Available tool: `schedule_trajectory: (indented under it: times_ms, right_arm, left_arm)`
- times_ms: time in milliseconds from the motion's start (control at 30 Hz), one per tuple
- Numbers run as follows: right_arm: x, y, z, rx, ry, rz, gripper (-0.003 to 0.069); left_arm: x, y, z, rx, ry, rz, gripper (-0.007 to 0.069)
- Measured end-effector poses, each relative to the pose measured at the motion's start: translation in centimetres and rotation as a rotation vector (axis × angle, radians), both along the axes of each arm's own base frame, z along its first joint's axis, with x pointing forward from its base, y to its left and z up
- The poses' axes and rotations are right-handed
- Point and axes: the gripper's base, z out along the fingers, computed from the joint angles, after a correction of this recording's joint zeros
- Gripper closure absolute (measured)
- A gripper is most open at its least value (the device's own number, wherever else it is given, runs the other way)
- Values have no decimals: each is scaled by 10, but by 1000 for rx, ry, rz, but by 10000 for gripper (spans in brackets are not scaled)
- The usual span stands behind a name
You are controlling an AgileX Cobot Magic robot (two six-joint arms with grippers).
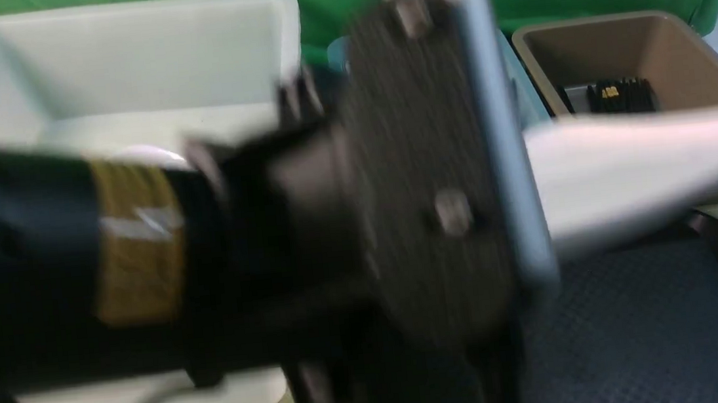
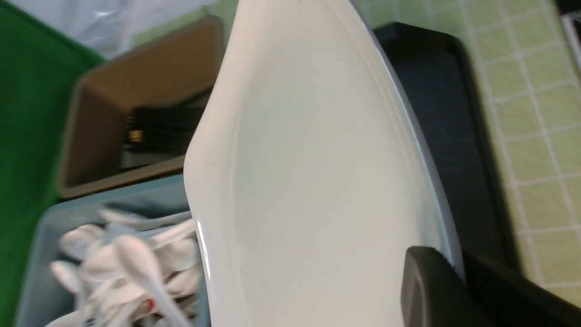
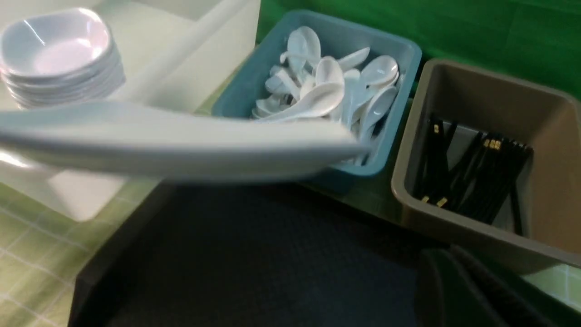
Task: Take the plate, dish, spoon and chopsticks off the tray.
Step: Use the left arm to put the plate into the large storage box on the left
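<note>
The large white plate (image 1: 626, 169) hangs tilted in the air above the black tray (image 1: 642, 332), in front of the bins. My left gripper (image 2: 454, 268) is shut on the plate's (image 2: 308, 181) rim, with a finger on each face. In the front view my left arm (image 1: 139, 249) crosses the picture, blurred. My right gripper (image 3: 447, 259) is shut on nothing, high over the tray (image 3: 254, 254) beside the brown bin. From there the plate (image 3: 172, 141) shows edge-on. The part of the tray in view holds no dish, spoon or chopsticks.
A white bin (image 3: 190, 54) holds a stack of small dishes (image 3: 54, 50). The teal bin (image 3: 399, 59) is full of white spoons (image 3: 327, 86). The brown bin (image 3: 454, 227) holds black chopsticks (image 3: 472, 172). A green checked cloth (image 3: 27, 236) covers the table, with a green backdrop behind.
</note>
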Motion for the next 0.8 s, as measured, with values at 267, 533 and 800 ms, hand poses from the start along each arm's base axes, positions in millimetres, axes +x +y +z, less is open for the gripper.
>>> schedule_trajectory:
  times_ms: [267, 533, 800]
  right_arm:
    - [9, 16, 10, 50, -90, 59, 631]
    - [13, 22, 8, 6, -89, 82, 631]
    - [11, 20, 2, -15, -18, 74, 629]
  left_arm:
    - [83, 53, 30, 51, -141, 515, 593]
    - [196, 112, -35, 242, -4, 877, 593]
    - [259, 140, -105, 372, 106, 937, 593]
